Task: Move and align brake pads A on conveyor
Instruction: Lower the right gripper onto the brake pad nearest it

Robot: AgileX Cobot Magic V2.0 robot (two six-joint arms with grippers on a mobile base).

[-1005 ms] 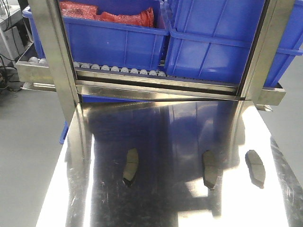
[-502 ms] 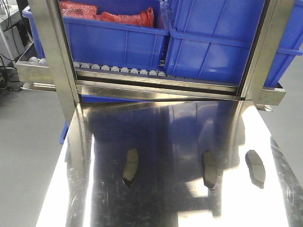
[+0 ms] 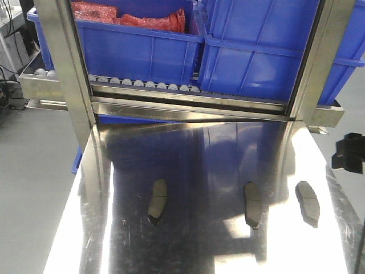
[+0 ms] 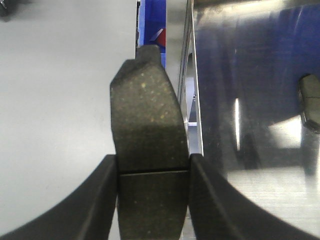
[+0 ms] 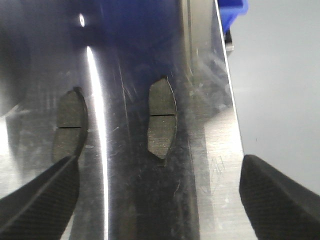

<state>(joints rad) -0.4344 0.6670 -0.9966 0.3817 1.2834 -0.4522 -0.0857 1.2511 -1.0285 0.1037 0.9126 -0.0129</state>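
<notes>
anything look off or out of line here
Nothing is spilled or damaged, but the three brake pads on the steel table are unevenly spaced: the left pad sits well apart, while the middle pad and right pad lie close together. A fourth pad is clamped in the left tool, beyond the table's edge.

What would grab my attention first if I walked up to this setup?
The mirror-bright steel table dominates, with three dark brake pads lying in a loose row on it and big blue bins on the rack behind. Up close, the left gripper is shut on a fourth brake pad, filling its wrist view; the right gripper hangs open above the table.
</notes>
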